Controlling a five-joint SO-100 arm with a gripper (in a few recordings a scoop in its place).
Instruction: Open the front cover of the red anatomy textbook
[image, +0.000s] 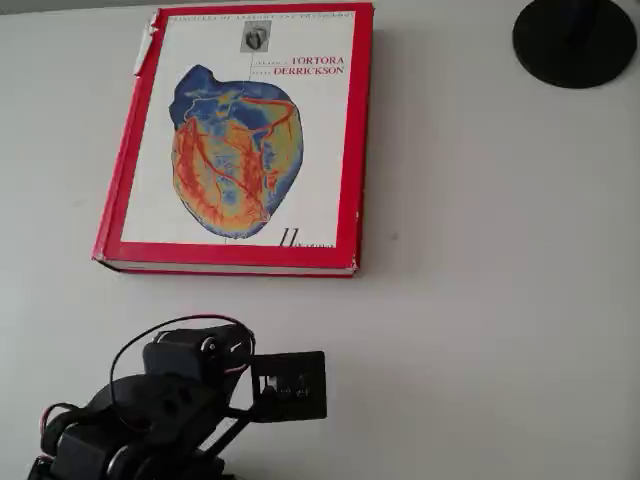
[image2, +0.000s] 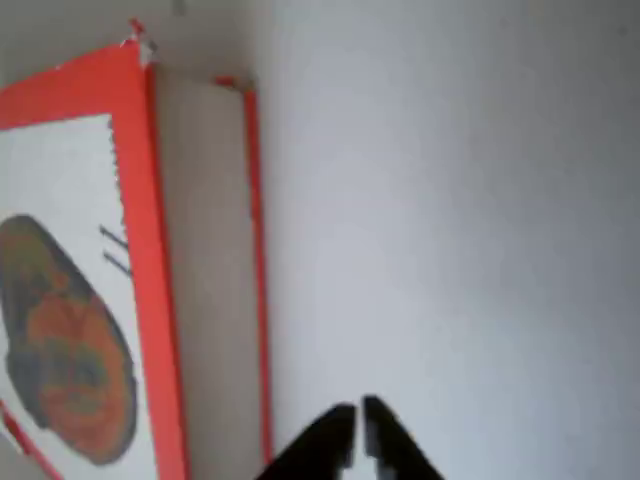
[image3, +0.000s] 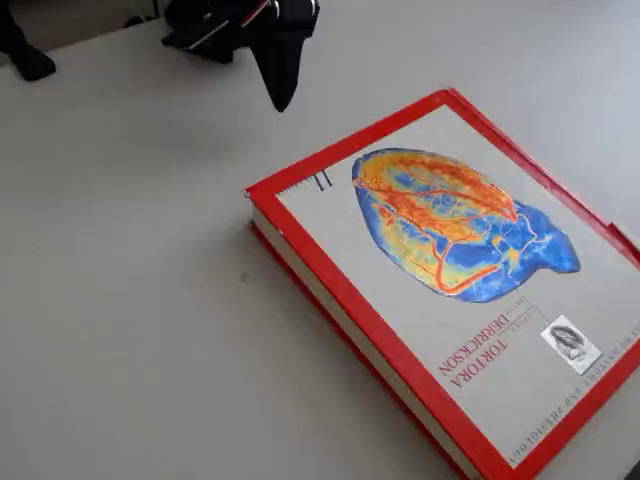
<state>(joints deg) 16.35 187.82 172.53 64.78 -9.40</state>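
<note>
Lying closed and flat on the white table (image: 480, 300), the red anatomy textbook (image: 240, 140) is seen with the front cover (image3: 450, 270) up. Well apart from it, the gripper (image2: 358, 425) is held above the table, jaws nearly closed, nothing gripped.

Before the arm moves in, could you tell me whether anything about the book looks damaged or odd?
Yes: the red anatomy textbook lies closed and slightly askew, and the front cover looks frayed and whitish at one corner.
</note>
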